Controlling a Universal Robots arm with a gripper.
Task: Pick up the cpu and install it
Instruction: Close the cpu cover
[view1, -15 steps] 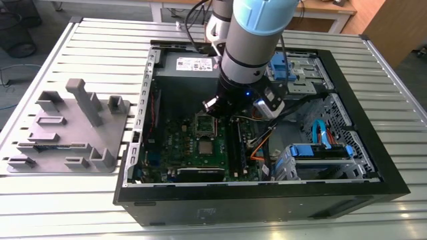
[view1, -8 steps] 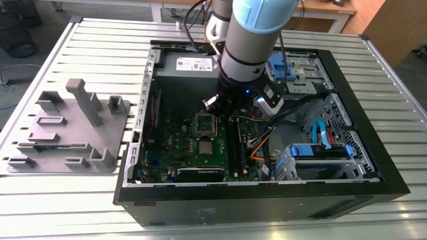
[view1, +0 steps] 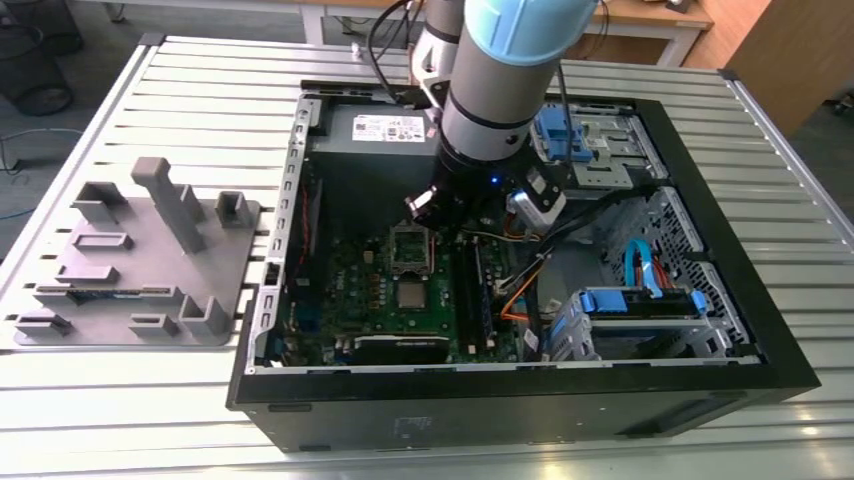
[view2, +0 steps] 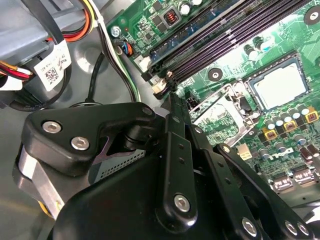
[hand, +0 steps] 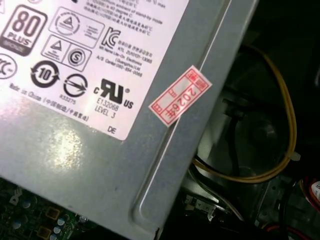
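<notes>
A slatted metal table carries the open computer case. Inside it, your gripper hangs clenched, apparently on nothing, just above the motherboard. Beyond it the socket plate lies flipped open, likely to leave the cpu clear, which sits flat in its socket

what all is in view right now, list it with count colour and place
cpu: one, silver, in the socket frame on the motherboard
socket plate: one, silver, hinged open beside the cpu
motherboard: one, green, inside the case
case: one, black, open, on the table
power supply: one, grey, inside the case
holder tray: one, grey, on the exterior view's left of the case
table: one, silver, slatted
arm: one, pale blue and silver, over the case
gripper: one, black, above the motherboard
</notes>
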